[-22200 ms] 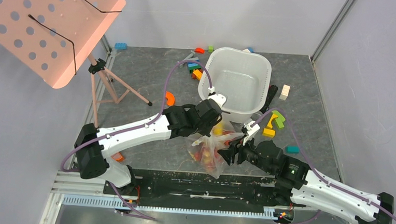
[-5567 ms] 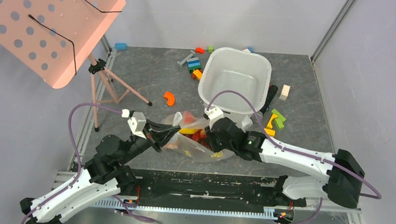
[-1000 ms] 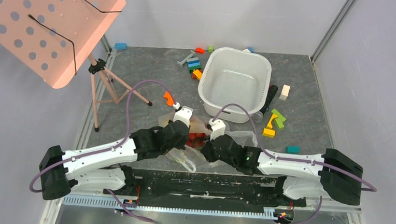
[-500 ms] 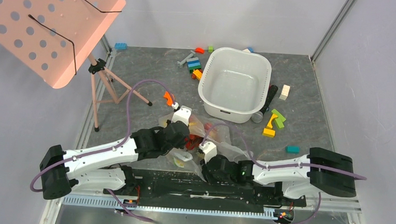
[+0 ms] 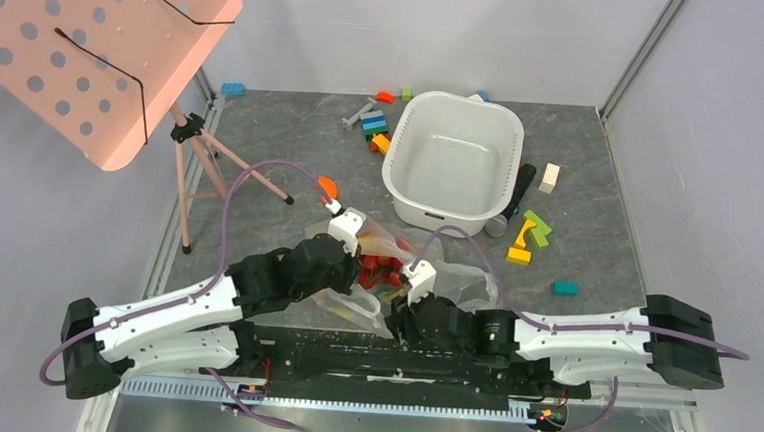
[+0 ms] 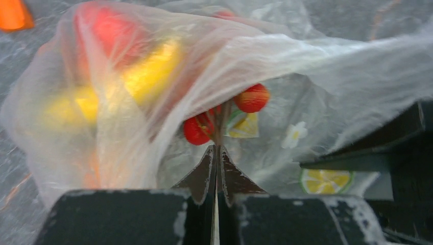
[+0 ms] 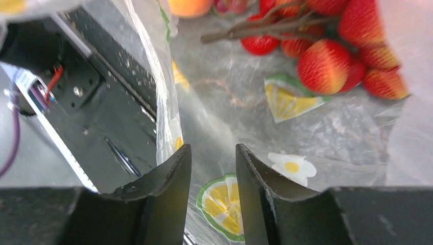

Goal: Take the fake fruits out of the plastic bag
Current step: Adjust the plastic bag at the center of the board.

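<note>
Right gripper (image 7: 213, 153) backed to near rim of clear crinkly plastic bag (image 6: 316, 61), jaws parted | left gripper (image 6: 216, 155) clenched shut above the bag | glossy red-yellow plastic fruit bunch (image 7: 327, 64) inside bag, dark stem pointing at left gripper | bag slumped on grey table (image 5: 282, 140)

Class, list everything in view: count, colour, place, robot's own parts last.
plastic bag: one, clear with lemon prints, near edge, centre.
fruit bunch: one, red-yellow, dark stem, inside the open bag.
other fake fruits: several, yellow, red, orange, blurred inside the bag.
basin: one, white, far side.
toy blocks: many, mixed colours, around the basin.
curved piece: one, orange, beyond the bag's left side.
perforated stand: one, pink, far left.
left tool: one, black, shut above the bag.
right tool: one, black, open over bag film.
</note>
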`<state>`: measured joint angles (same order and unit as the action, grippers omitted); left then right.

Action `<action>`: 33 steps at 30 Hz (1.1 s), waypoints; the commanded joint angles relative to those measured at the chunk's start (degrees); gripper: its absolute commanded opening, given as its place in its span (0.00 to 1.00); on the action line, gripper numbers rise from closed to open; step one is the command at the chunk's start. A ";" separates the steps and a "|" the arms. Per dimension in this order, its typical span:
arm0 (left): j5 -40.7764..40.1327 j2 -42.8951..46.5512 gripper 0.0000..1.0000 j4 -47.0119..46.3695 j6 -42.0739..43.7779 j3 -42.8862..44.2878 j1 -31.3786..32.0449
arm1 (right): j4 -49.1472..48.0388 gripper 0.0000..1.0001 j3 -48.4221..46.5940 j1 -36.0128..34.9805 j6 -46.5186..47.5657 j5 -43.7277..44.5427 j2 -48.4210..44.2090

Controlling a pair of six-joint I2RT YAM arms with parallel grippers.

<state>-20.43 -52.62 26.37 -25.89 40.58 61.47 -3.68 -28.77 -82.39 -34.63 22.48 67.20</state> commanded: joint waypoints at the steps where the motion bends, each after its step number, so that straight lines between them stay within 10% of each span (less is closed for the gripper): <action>1: 9.90 2.86 0.02 -3.98 4.39 0.73 0.23 | -0.34 0.43 -2.21 -0.01 -1.41 9.63 -4.05; 23: 2.27 9.50 0.02 15.72 -15.57 -5.10 10.12 | 1.84 0.51 -2.70 9.06 -1.14 5.93 -3.44; 33: 2.23 11.88 0.02 11.00 -9.88 5.67 10.21 | 0.32 0.41 -1.96 9.18 -2.64 5.03 -3.10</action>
<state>-16.49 -41.30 41.87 -37.89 39.59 71.37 -1.69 -30.61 -73.36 -35.73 27.31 64.34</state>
